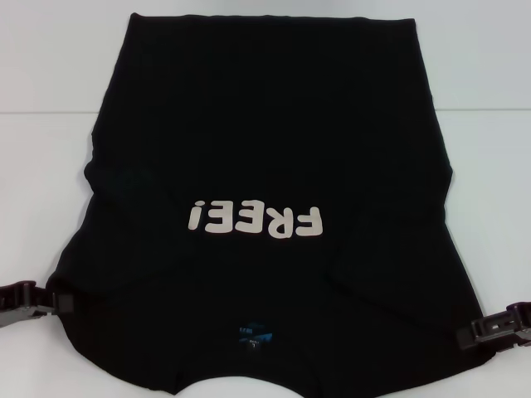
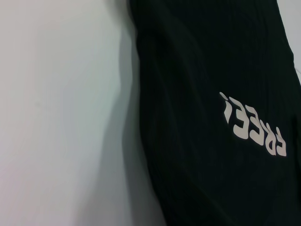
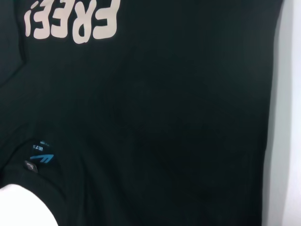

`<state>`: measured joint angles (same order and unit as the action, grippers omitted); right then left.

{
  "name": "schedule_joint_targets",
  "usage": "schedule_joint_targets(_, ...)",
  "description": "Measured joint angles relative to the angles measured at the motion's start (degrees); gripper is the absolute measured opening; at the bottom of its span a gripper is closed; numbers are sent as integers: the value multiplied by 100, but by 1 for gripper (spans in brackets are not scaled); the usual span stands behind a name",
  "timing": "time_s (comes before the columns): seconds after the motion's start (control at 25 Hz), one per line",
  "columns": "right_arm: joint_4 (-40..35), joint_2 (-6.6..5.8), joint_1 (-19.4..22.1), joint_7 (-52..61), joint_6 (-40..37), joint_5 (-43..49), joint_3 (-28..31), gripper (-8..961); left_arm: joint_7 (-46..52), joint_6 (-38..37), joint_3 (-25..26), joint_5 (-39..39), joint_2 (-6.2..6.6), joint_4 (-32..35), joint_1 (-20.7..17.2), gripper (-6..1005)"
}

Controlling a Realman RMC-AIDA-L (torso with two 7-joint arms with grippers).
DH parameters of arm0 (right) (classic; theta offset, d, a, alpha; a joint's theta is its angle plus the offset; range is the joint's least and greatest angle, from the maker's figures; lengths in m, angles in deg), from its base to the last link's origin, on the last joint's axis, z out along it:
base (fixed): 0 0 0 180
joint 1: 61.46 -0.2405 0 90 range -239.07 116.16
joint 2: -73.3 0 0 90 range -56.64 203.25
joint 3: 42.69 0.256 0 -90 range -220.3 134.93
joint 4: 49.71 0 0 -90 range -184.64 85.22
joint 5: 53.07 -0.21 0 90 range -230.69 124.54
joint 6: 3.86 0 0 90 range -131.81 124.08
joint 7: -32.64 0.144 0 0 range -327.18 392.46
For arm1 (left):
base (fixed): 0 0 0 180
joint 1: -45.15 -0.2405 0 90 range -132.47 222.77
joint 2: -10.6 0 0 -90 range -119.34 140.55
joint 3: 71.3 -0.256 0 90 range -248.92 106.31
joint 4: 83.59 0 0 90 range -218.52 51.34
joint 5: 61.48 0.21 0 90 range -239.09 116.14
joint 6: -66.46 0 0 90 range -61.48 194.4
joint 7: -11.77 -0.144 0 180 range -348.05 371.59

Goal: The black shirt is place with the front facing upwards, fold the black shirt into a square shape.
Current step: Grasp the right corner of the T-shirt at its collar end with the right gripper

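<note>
The white surface (image 1: pixel 50 75) fills the frame, and the black shirt (image 1: pixel 265 124) lies flat across its middle, front up, collar toward the lower edge, "FREE!" lettering (image 1: pixel 255 220) at centre and blue neck tag (image 1: pixel 255 333) below. It looks light, limp and prone to wrinkling; the sleeve edges seem the best hold. The left claw (image 1: pixel 51 300) sits at lower left, the right claw (image 1: pixel 477 332) at lower right, each at a sleeve; the left is shut, apparently on the cloth, and the right is open.
</note>
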<state>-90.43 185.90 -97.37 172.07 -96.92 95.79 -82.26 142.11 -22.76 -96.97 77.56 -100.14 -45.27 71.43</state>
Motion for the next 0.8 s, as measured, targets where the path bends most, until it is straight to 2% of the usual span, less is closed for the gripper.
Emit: schedule_joint_targets(0.8, 52, 43, -69, -25, -37, -30, -22, 919, 0, -7, 0, 0, 0, 0, 9, 14)
